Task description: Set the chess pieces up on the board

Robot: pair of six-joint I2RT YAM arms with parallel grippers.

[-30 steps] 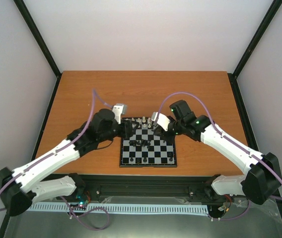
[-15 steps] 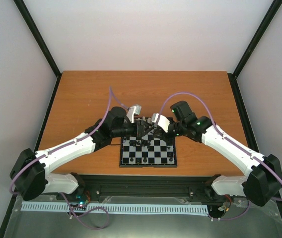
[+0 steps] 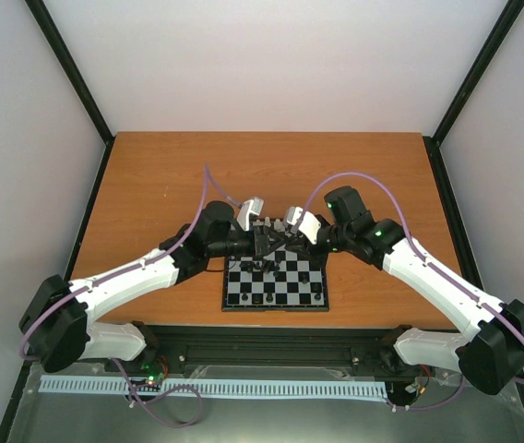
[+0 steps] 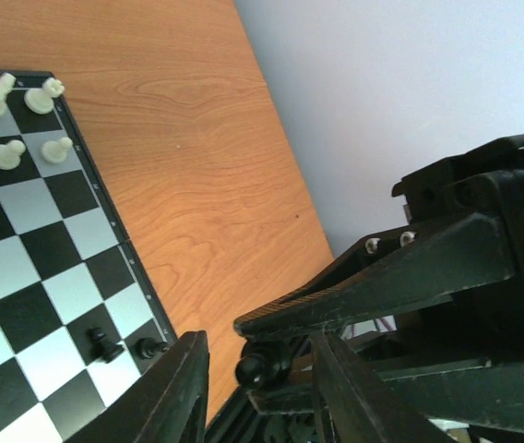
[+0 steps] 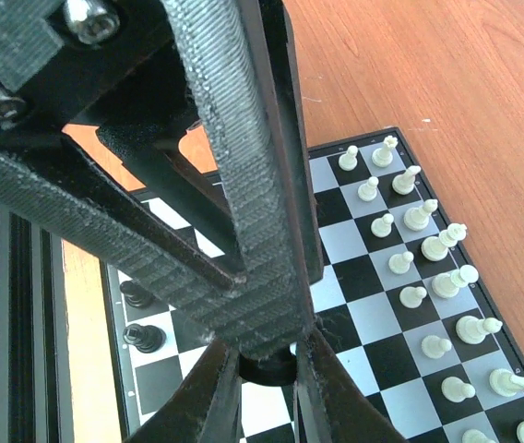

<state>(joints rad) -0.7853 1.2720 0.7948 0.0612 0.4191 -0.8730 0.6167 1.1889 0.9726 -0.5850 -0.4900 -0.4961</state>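
Observation:
The board (image 3: 276, 281) lies near the table's front edge. White chess pieces (image 5: 428, 249) stand in two rows on its far side, and they also show in the left wrist view (image 4: 8, 152). A few black pieces (image 5: 142, 337) stand on its near rows. Both grippers meet above the board's far half. My right gripper (image 5: 267, 358) is shut on a small black piece (image 4: 262, 365) and holds it in the air. My left gripper (image 4: 260, 346) is open, with one finger on each side of that piece, not closed on it. The left gripper's fingers (image 5: 244, 185) cross in front of the right wrist camera.
Bare wooden table (image 3: 151, 175) lies around the board. White walls stand to the left, right and back. A black frame rail (image 3: 271, 343) runs along the near edge between the arm bases.
My left arm has swung right from the board's left edge to above it, bringing its open jaws around the piece in my right gripper. The right gripper shifted slightly.

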